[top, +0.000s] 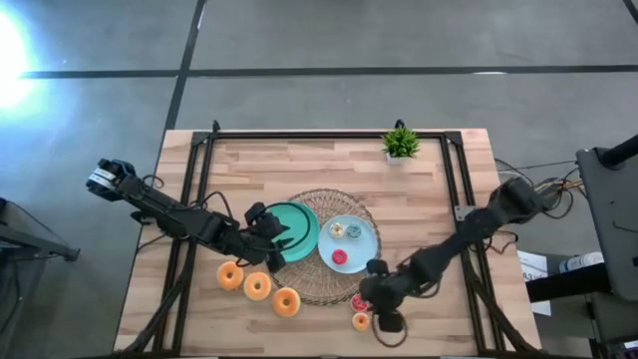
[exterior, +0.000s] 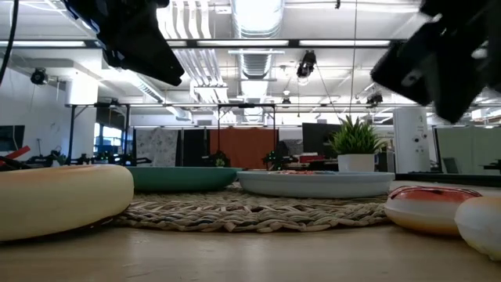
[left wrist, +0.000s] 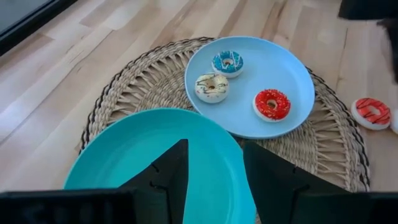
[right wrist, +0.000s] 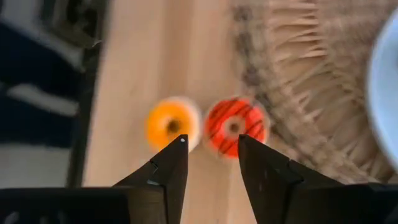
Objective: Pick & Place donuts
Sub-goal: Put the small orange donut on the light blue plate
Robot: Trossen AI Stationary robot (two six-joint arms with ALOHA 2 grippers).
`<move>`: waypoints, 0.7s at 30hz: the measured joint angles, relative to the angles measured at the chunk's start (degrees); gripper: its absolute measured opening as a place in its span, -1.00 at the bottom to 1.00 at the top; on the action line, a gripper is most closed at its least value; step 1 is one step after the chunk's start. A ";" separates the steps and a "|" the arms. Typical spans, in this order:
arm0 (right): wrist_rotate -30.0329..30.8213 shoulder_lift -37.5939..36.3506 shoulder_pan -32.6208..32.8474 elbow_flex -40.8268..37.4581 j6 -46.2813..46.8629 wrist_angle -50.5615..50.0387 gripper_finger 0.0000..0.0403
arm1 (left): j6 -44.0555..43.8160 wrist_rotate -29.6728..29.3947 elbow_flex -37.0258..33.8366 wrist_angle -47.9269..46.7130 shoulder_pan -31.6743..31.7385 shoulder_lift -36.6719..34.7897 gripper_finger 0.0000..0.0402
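Done: three small donuts (left wrist: 236,87) on my light-blue plate (left wrist: 283,62) | Left: three large donuts (top: 257,286) beside mat (top: 309,289), green plate (top: 299,224) bare, two small ones (right wrist: 202,126) off mat | right gripper (right wrist: 211,146) parted, empty, above those | left gripper (left wrist: 214,158) parted, empty, over green plate

No text, label, brand, number or sign can be read in any of the views. The donuts, the plates, the woven mat, the table top and the arms carry no legible marking, and the room beyond the table shows no sign or lettering clear enough to make out.
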 joint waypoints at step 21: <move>12.18 12.88 1.44 14.91 6.16 -15.95 -0.33 | 2.43 3.56 0.00 -1.90 -0.02 0.02 -0.36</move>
